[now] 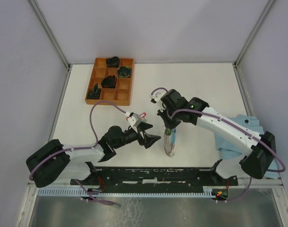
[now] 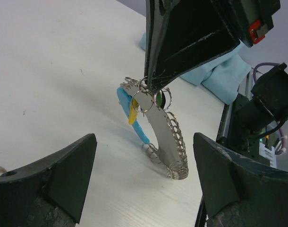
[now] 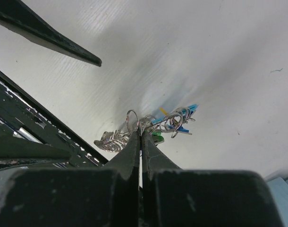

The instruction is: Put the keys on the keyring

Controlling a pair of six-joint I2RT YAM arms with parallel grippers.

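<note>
Silver coiled keyring (image 2: 178,142), light-blue sleeve, hanging upright, top pinched in right gripper (image 2: 151,87), bottom clear of table (image 2: 49,71).

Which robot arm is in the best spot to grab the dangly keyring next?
Left. The left gripper is open and empty, with its fingers pointing at the keyring close by. The right gripper is shut on the keyring's top, holding it up, so it is busy.

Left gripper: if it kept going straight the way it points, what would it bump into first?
Probably the keyring, dangling from the shut right gripper. It hangs dead ahead, framed by the open fingers of the left gripper. How far off it is, the pictures don't make clear.
</note>
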